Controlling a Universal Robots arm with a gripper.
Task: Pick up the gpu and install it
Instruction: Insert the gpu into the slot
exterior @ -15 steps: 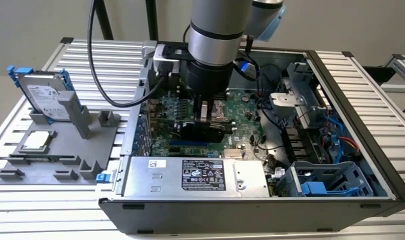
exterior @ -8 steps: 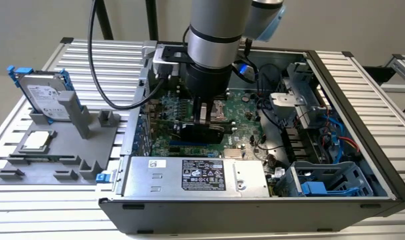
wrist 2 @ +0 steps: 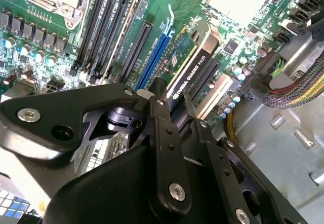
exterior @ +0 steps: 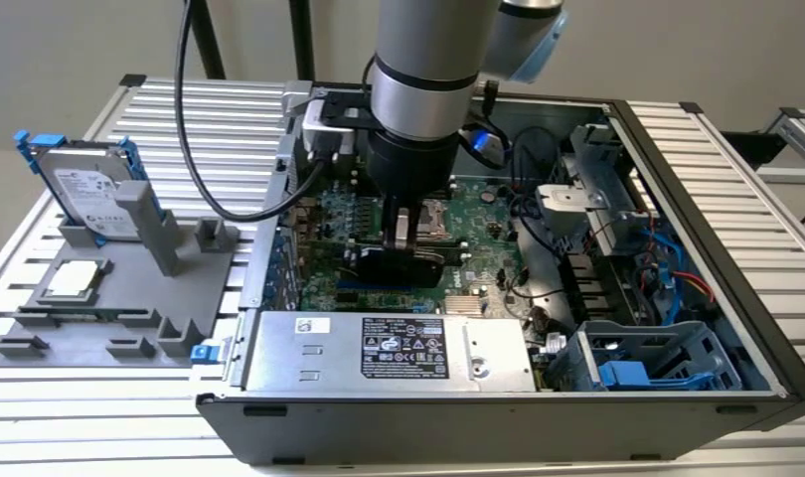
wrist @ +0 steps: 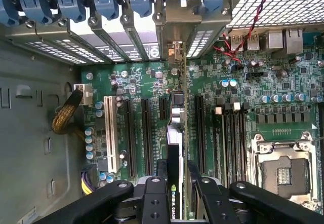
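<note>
In the exterior view the arm (exterior: 429, 89) reaches down into the open case (exterior: 721, 298), and its bulk hides most of what the pincer (exterior: 400, 243) carries; only a dark lump shows below the wrist, above the motherboard (exterior: 489, 214). Both wrist views tell more. The pincer (wrist: 174, 181) is closed on the gpu (wrist: 175, 148), one black finger (wrist: 154, 198) on each face of the card, gripping its upper edge. The gpu stands on edge over the motherboard (wrist: 147, 77) among the long expansion slots, its far end pointing at the rear bracket openings (wrist: 174, 26); whether its lower edge is seated in a slot is hidden by the card itself. In the second wrist view the gpu (wrist 2: 195, 57) lies just beside a blue slot (wrist 2: 154, 57), its near end cut off behind the pincer (wrist 2: 169, 107) and its linkage.

There is white lettering on the gpu's top edge (print left unread). The power supply (exterior: 390, 353) carries a white sticker and a black label, too small to make out.

Outside the case, on the counter (exterior: 58, 417), a grey fixture (exterior: 111, 298) holds a hard drive (exterior: 91, 189) upright, with a white label and blue rails, and a small square chip (exterior: 74, 280) lying flat.
</note>
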